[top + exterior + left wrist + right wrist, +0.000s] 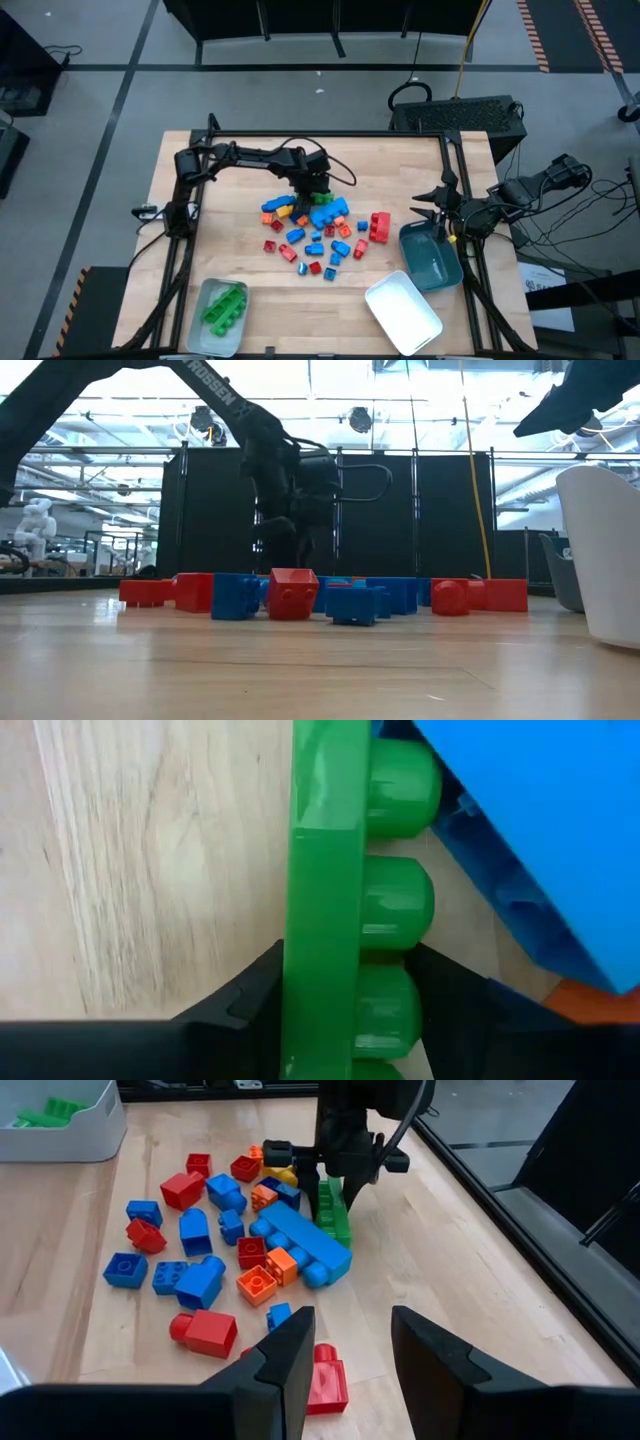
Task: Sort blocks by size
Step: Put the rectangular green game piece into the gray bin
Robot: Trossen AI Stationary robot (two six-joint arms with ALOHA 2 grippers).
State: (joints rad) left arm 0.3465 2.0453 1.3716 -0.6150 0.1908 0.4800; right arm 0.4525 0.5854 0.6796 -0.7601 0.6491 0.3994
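The long green brick point(325, 900) fills the left wrist view, lying on edge with its studs sideways, and the left gripper point(345, 1005) has a finger on either flank, closed on it or about to be; it looks like the pick of the next long piece. In the high view that gripper point(312, 187) stands at the far edge of the pile of blocks point(318, 228) in mid-table, tilted down so its fingers straddle the brick's narrow width. A long blue brick point(300, 1245) lies touching the green one and may drag along as it lifts; small orange and red pieces sit just beside. The grey tray point(196, 330) at the near left already holds green bricks, so that seems the long-brick bin. The white tray point(425, 322) and teal tray point(452, 272) wait near right. The right gripper point(345, 1360) hovers part-open, empty, beside the teal tray, well clear.
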